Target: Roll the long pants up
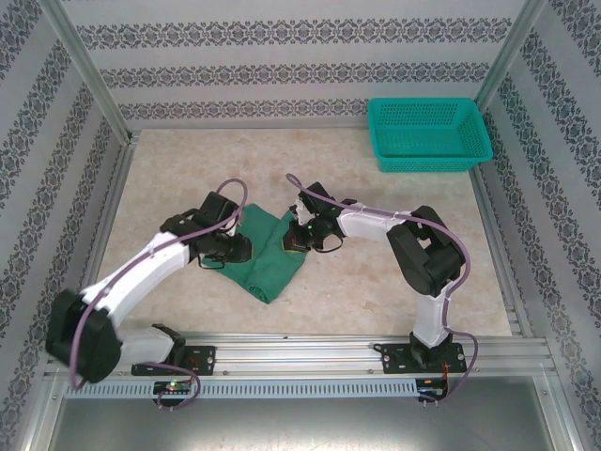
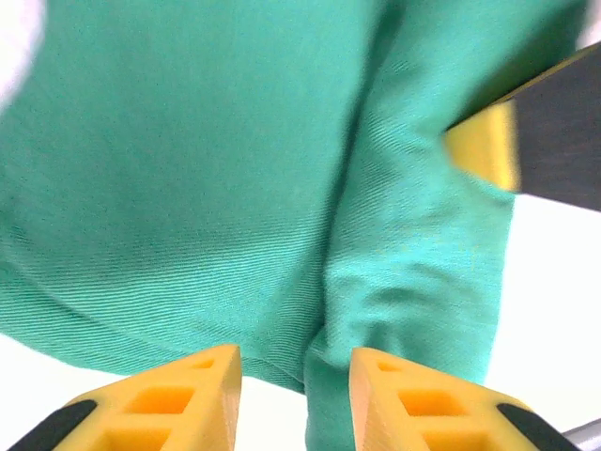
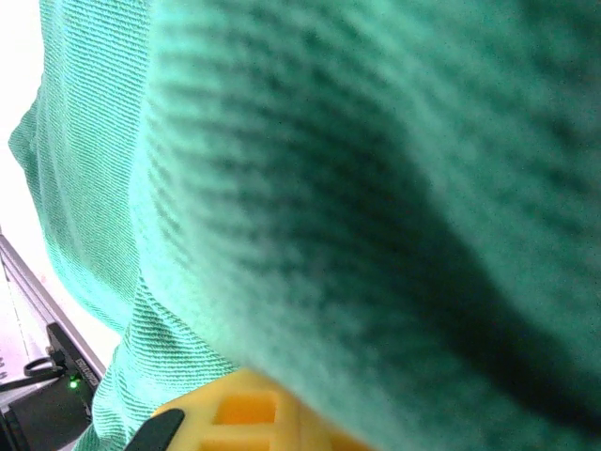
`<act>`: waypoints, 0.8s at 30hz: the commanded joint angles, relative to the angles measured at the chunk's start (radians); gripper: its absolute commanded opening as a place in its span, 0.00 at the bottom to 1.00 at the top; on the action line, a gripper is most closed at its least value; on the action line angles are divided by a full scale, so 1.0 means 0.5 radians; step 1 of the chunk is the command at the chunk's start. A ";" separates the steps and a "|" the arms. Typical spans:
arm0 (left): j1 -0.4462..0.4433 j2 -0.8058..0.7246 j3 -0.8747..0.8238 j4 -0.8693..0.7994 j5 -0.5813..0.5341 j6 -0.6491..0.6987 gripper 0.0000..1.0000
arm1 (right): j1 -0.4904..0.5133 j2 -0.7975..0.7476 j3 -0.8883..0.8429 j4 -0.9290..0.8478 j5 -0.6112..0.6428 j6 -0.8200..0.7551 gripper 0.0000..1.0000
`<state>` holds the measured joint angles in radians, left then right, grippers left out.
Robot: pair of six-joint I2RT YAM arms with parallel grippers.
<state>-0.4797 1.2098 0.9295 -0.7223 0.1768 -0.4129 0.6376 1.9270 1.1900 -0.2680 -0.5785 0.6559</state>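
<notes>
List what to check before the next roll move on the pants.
1. Left gripper open: ok, jaws apart, a fold hangs between them unclamped.
2. Right gripper holding the long pants: ok, shut, fabric puckers at its finger.
3. Roll tight and even: cannot tell, the arms cover part of the bundle.
4. Fabric away from the table edges: ok.
5. Basket clear of both arms: ok, far right corner.

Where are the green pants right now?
In the top view, the long pants lie bunched near the middle of the table, a little left, between the left gripper and the right gripper.
</notes>
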 commanded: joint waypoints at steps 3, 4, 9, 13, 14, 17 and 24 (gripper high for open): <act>-0.607 -0.234 -0.004 0.036 -0.642 0.151 0.35 | 0.022 0.117 -0.064 -0.042 0.071 0.043 0.00; -0.699 -0.192 0.009 0.046 -0.711 0.153 0.34 | 0.025 0.119 -0.068 -0.040 0.075 0.046 0.00; -1.163 0.253 0.188 0.038 -1.113 0.191 0.35 | 0.021 0.103 -0.132 0.020 0.064 0.084 0.00; -1.412 0.730 0.486 -0.129 -1.480 0.260 0.40 | 0.018 0.068 -0.192 0.051 0.080 0.096 0.00; -1.440 0.867 0.581 -0.213 -1.536 0.242 0.41 | 0.019 0.064 -0.198 0.052 0.083 0.097 0.00; -1.498 1.147 0.802 -0.392 -1.596 0.186 0.45 | 0.019 0.056 -0.211 0.056 0.080 0.094 0.00; -1.424 1.469 1.039 -0.955 -1.762 -0.188 0.53 | 0.005 0.023 -0.263 0.083 0.081 0.081 0.00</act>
<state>-1.2148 1.9285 1.4315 -0.9916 -0.6186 -0.4072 0.6373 1.9068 1.1107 -0.1375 -0.5957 0.6861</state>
